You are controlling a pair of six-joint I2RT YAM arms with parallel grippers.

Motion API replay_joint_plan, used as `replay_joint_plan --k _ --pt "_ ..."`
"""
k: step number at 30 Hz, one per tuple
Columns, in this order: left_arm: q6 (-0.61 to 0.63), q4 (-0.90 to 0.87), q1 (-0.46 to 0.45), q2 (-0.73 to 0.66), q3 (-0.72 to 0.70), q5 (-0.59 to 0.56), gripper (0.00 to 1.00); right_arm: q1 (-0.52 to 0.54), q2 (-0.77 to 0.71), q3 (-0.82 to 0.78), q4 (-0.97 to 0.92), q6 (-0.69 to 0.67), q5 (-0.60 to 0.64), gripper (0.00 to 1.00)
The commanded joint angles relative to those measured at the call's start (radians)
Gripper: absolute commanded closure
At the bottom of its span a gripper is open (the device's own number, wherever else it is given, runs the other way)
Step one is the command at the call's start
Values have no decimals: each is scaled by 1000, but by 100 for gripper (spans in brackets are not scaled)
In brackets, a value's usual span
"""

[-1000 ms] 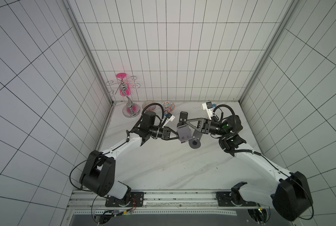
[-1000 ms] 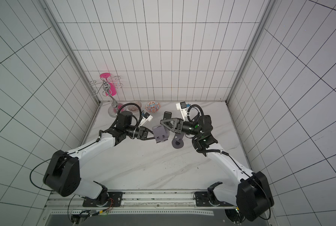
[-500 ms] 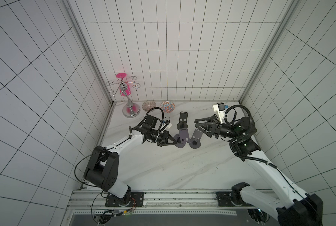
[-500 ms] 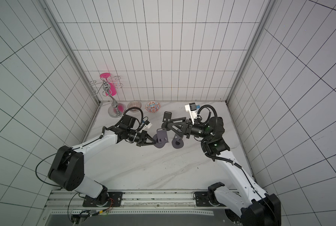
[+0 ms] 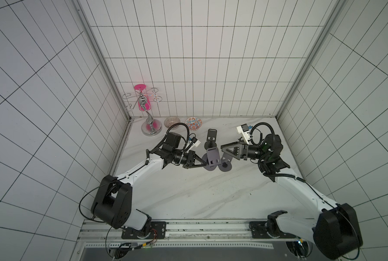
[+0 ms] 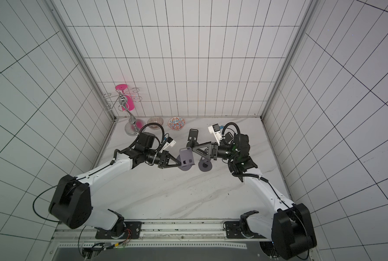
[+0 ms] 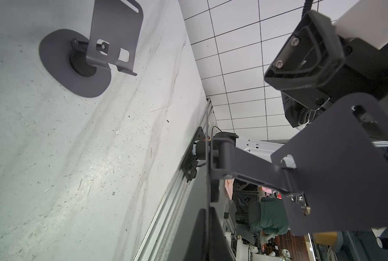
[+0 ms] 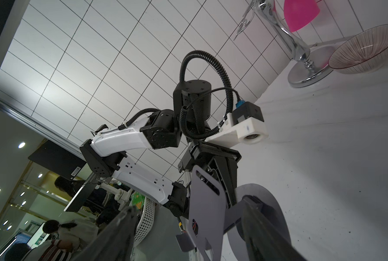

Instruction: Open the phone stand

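The left gripper (image 5: 202,163) is clamped shut on the phone stand (image 5: 213,156), gripping the rim of its round base (image 8: 267,194) between the fingers (image 7: 195,237). The stand projects straight ahead of the fingertips. Its back plate (image 8: 207,203) stands raised off the base on the hinged arm (image 7: 251,165), tilted. The base is held clear of the table (image 5: 188,194). The right gripper (image 5: 222,153) faces the left gripper from the opposite side with its jaws wide apart and holds nothing. In the right wrist view the back plate lies between the two spread fingers (image 8: 267,237); contact with either finger cannot be confirmed. A second grey stand (image 5: 226,166) sits on the table just beside the held stand, under the right gripper's fingertips as seen from above, its plate also raised. A black stand (image 5: 211,135) stands on the far side of both grippers, apart from them. A clear bowl (image 5: 172,122), a patterned bowl (image 5: 193,123) and a chrome rack (image 5: 151,130) stand beyond the left gripper, near the back wall.
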Motion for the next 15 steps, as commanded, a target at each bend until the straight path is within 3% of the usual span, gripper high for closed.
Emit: replay_joint_plan --k 1,4,7,11,15 --pt "3 45 -12 9 4 36 100 29 7 11 -96 -114 -12 24" --pt "0 45 -23 2 11 41 100 31 33 -9 -68 -121 -1 24" --pt "-5 45 -28 -2 12 38 100 32 68 -37 81 -39 -11 24" --pt "-4 45 -32 1 7 41 100 49 91 -20 99 -42 -27 25" --pt "-5 43 -32 11 15 47 100 83 96 8 53 -87 -38 36"
